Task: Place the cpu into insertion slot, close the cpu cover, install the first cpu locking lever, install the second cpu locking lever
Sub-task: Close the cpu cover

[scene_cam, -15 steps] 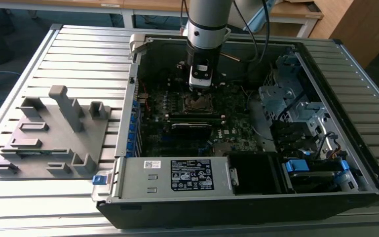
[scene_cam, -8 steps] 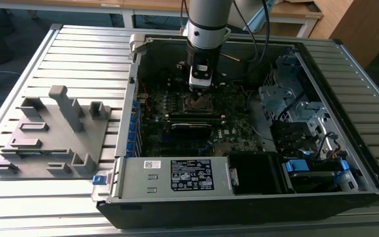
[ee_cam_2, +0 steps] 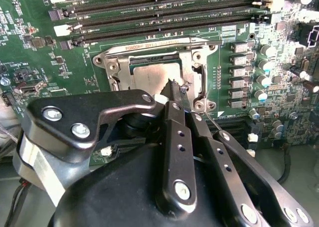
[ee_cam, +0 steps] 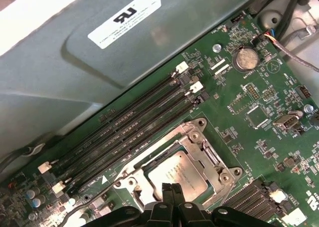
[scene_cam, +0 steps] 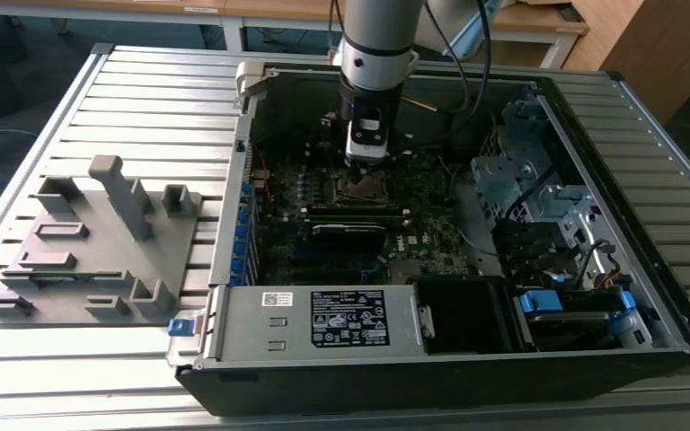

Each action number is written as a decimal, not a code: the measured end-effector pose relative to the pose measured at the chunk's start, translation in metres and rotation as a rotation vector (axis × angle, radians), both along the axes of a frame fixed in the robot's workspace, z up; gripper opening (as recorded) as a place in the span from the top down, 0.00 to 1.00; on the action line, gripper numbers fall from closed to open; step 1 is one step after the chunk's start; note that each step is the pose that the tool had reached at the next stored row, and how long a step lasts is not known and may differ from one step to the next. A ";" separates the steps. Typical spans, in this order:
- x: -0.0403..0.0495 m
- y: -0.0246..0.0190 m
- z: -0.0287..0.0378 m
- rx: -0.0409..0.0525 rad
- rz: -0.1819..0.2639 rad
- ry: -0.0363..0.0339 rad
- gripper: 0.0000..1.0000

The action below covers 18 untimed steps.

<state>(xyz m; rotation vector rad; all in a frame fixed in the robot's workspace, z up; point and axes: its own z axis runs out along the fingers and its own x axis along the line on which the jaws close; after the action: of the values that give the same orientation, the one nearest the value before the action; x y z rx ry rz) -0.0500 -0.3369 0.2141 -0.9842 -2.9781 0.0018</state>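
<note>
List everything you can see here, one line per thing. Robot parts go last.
table: one, silver, slatted, under everything
computer case: one, black, open, on the table
fixture: one, grey, on the table at the exterior view's left
power supply box: one, grey, at the case's near edge
motherboard: one, green, inside the case
memory slots: eight, black, on both sides of the socket
coin battery: one, silver, on the motherboard
cpu: one, dull grey, seated in the socket
cpu cover: one, silver frame, around the cpu
arm: one, grey, reaching into the case
end effector: one, black, over the cpu, fingers together
</note>
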 end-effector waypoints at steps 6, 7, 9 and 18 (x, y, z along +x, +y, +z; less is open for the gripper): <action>0.0000 0.0000 -0.0015 -0.0001 0.069 0.0000 0.90; 0.0000 0.0000 -0.0017 -0.0001 0.083 0.0000 0.90; 0.0000 0.0000 -0.0021 -0.0001 0.113 0.0001 0.90; 0.0000 0.0006 -0.0027 -0.0001 0.203 0.0000 0.90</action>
<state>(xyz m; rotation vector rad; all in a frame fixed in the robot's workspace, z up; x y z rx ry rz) -0.0500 -0.3362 0.2114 -0.6779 -3.0626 0.0027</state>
